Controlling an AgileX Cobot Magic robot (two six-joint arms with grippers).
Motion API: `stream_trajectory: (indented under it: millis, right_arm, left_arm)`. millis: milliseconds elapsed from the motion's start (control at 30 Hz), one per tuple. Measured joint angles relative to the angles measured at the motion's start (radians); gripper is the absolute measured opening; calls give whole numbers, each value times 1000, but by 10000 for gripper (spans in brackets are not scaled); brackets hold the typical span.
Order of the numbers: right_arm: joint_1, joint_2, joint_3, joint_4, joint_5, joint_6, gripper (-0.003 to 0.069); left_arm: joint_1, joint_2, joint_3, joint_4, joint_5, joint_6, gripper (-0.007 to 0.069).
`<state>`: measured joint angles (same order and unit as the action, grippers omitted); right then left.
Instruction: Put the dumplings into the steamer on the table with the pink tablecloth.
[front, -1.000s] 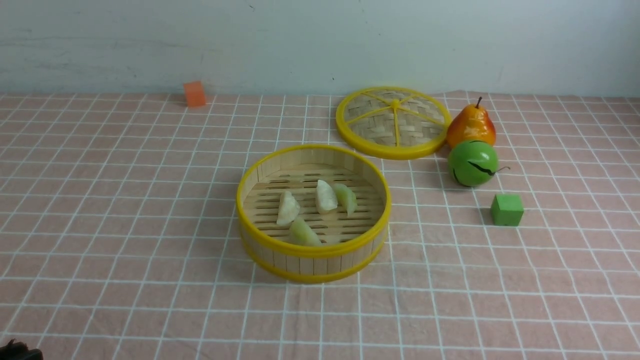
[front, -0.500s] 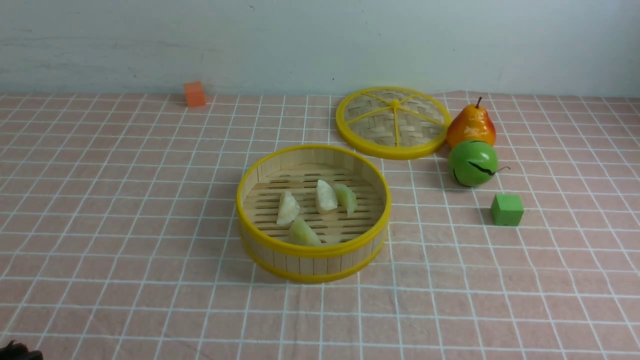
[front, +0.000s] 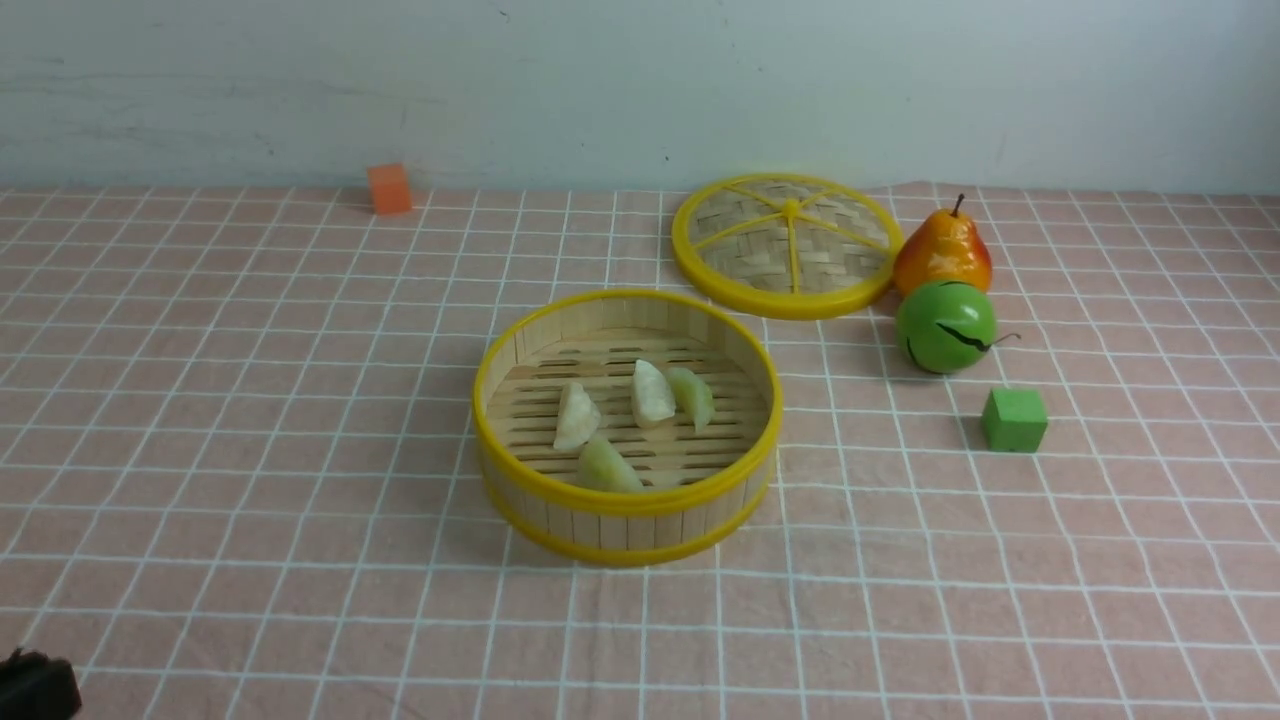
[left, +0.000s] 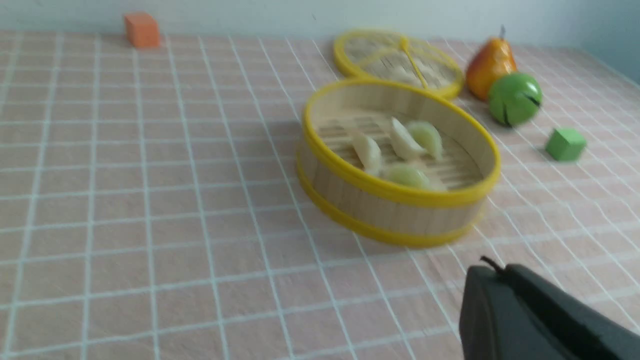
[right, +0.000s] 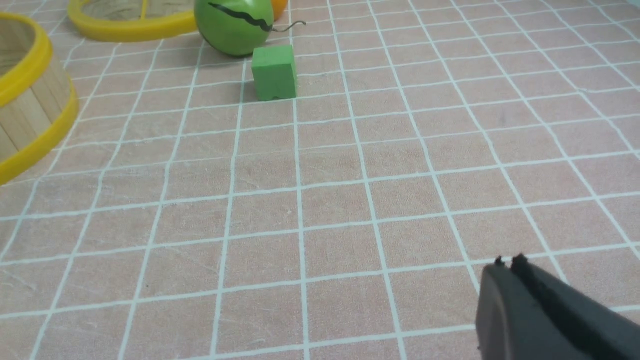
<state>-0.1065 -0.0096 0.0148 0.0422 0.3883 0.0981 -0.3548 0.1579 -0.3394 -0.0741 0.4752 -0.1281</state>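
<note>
Dumplings (front: 630, 415) lie inside steamer (front: 625, 520) on pink tablecloth (front: 250, 400).

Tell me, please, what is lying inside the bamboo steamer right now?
Four dumplings lie on the slatted floor of the steamer, all uncovered, since the lid rests apart on the cloth. The near wall hides the nearest strip of floor and the lower edge of the closest dumpling.

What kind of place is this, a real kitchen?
Probably a robot practice table, not a kitchen: a pink grid-lined tablecloth against a bare wall, a round bamboo steamer and a green foam cube.
</note>
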Motion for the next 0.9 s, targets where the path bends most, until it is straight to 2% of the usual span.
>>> stream_trajectory:
  millis: [67, 200, 300, 500, 733, 900]
  right_arm:
    - [0, 0, 0, 0, 0, 0, -2]
    - [0, 0, 0, 0, 0, 0, 1]
    - [0, 0, 0, 0, 0, 0, 3]
    - [0, 0, 0, 0, 0, 0, 3]
    - [0, 0, 0, 0, 0, 0, 12]
    - [0, 0, 0, 0, 0, 0, 18]
  left_arm:
    - [50, -25, 44, 0, -77, 0, -14]
    - [168, -97, 165, 0, -228, -26, -13]
    - [256, -153, 254, 5, -282, -73, -13]
    - [348, -168, 360, 39, -265, -98, -13]
    - [359, -169, 369, 87, -111, -98, -13]
    - [359, -169, 370, 93, -99, -100, -13]
